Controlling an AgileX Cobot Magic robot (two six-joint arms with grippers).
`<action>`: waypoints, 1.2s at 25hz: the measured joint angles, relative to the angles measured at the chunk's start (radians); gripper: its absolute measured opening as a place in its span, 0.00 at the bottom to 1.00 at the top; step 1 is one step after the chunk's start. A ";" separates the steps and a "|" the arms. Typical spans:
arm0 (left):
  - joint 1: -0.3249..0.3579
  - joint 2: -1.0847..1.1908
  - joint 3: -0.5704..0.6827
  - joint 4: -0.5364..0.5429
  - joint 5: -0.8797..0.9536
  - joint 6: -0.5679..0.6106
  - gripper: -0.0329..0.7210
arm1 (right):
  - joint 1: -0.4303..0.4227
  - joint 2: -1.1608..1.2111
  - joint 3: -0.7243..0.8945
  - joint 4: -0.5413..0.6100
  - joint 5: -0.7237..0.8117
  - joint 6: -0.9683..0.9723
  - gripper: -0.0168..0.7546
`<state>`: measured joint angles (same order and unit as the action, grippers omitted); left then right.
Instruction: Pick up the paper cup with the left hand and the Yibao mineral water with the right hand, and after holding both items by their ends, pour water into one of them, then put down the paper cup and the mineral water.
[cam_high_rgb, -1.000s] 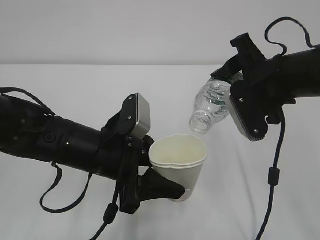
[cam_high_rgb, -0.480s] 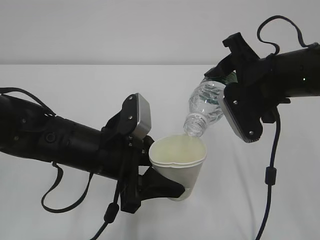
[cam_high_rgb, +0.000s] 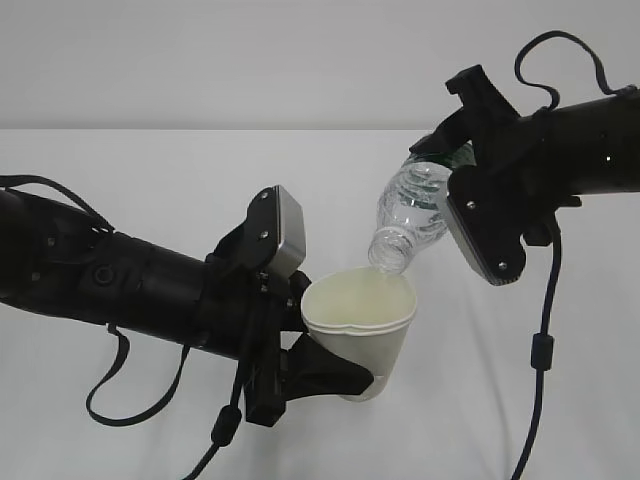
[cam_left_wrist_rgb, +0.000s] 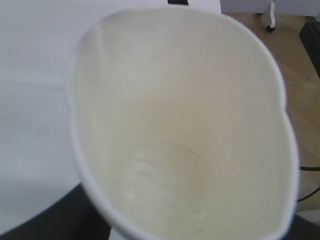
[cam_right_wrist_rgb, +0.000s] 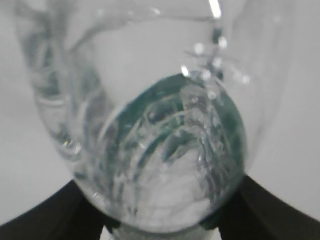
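The white paper cup is held off the table, its lower part between the jaws of my left gripper, mouth up and squeezed a little out of round. In the left wrist view the cup's cream inside fills the frame. My right gripper holds the base end of the clear Yibao mineral water bottle, which tilts neck-down with its capless mouth just above the cup's far rim. In the right wrist view the bottle fills the frame between dark fingers.
A white table spreads under both arms, with a pale wall behind. Black cables hang from each arm, one loop under the left arm and one cable down the right side.
The right gripper has moved slightly left with the bottle, keeping its mouth just above the cup's rim. In the last half second almost nothing has moved.
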<state>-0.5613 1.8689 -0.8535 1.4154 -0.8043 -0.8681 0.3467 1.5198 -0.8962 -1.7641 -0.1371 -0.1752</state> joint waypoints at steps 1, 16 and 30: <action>0.000 0.000 0.000 0.000 0.000 0.000 0.56 | 0.000 0.000 0.000 -0.002 0.000 0.000 0.61; 0.000 0.000 0.000 0.000 -0.022 0.000 0.56 | 0.000 0.000 0.000 -0.027 0.000 0.000 0.61; 0.000 0.000 0.000 0.005 -0.022 0.000 0.55 | 0.000 0.000 0.000 -0.051 0.000 0.000 0.61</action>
<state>-0.5613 1.8689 -0.8535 1.4206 -0.8267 -0.8681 0.3467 1.5198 -0.8962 -1.8154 -0.1366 -0.1752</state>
